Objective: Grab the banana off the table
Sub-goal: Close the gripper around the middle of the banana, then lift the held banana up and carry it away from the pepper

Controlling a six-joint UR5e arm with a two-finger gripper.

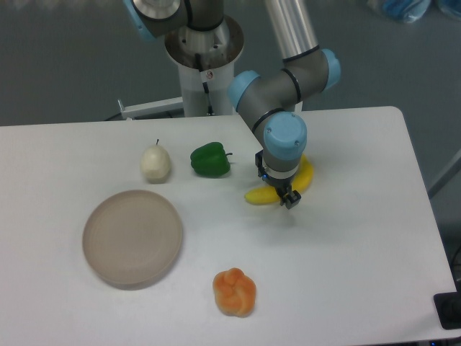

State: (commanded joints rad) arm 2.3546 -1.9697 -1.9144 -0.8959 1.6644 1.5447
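Camera view: claw [286, 196] is down over the middle of the banana [261, 195] lying on the table [346, 259]; whether it is clenched cannot be told.

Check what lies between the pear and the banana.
The green pepper sits between the pear and the banana, seen in the fixed camera view.
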